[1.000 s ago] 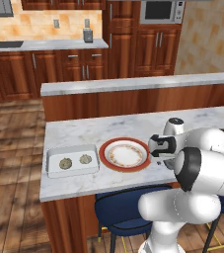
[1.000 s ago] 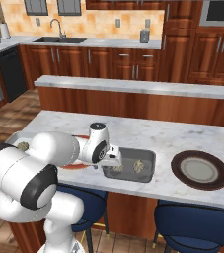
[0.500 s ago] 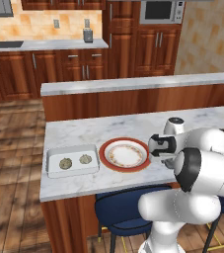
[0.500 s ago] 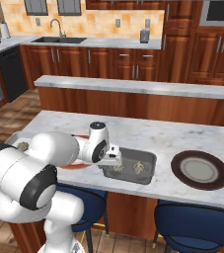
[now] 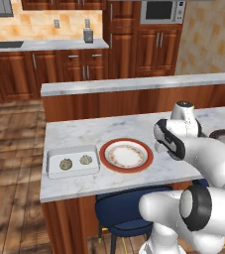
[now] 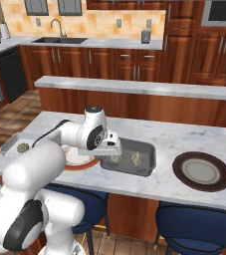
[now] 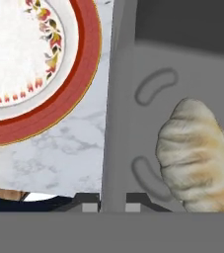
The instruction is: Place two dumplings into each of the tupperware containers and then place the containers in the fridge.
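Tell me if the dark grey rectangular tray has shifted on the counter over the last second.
Yes. In the right base view the dark grey rectangular tray has shifted up slightly beside the dark brown-rimmed round plate, with the end effector at its left rim.

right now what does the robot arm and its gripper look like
The arm is glossy white with rounded, bulky segments and dark grey to black bands at the joints. A thin black trim panel runs along it. The gripper has two small dark grey, squared finger tips.
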You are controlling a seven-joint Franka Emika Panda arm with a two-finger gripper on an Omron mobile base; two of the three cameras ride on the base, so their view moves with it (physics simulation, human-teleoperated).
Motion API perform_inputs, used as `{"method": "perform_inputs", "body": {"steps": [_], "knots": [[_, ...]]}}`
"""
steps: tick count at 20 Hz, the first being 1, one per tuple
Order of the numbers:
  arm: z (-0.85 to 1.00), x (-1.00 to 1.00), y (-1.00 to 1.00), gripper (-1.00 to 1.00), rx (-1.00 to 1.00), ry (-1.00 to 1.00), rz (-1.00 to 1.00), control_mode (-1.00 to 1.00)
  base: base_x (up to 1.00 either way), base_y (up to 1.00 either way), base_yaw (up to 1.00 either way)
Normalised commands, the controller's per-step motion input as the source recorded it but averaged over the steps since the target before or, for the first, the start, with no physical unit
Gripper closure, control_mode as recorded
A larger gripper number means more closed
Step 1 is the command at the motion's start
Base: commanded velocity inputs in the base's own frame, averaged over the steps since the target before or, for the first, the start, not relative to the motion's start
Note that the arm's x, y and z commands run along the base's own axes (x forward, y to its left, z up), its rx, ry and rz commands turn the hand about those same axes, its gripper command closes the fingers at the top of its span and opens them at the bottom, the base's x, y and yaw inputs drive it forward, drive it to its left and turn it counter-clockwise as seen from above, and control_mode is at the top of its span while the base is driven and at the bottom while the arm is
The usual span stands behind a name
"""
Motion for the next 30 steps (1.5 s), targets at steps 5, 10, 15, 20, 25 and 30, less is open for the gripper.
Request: {"method": "perform_inputs", "body": {"steps": [5,10,15,20,25,30], "knots": [[0.58,-0.21,0.00,1.00,-0.12,0.00,0.27,-1.00,0.00,0.00,0.00],[0.56,-0.44,0.26,1.00,-0.10,0.00,0.47,-1.00,0.00,0.00,0.00],[0.51,-0.56,0.57,1.00,-0.14,0.07,0.48,-1.00,0.00,0.00,0.00],[0.36,-0.61,0.35,1.00,-0.11,0.00,0.46,-1.00,0.00,0.00,0.00],[0.32,-0.28,0.11,1.00,-0.01,0.05,0.41,-1.00,0.00,0.00,0.00],[0.25,-0.17,0.06,1.00,0.00,0.01,0.27,-1.00,0.00,0.00,0.00]]}}
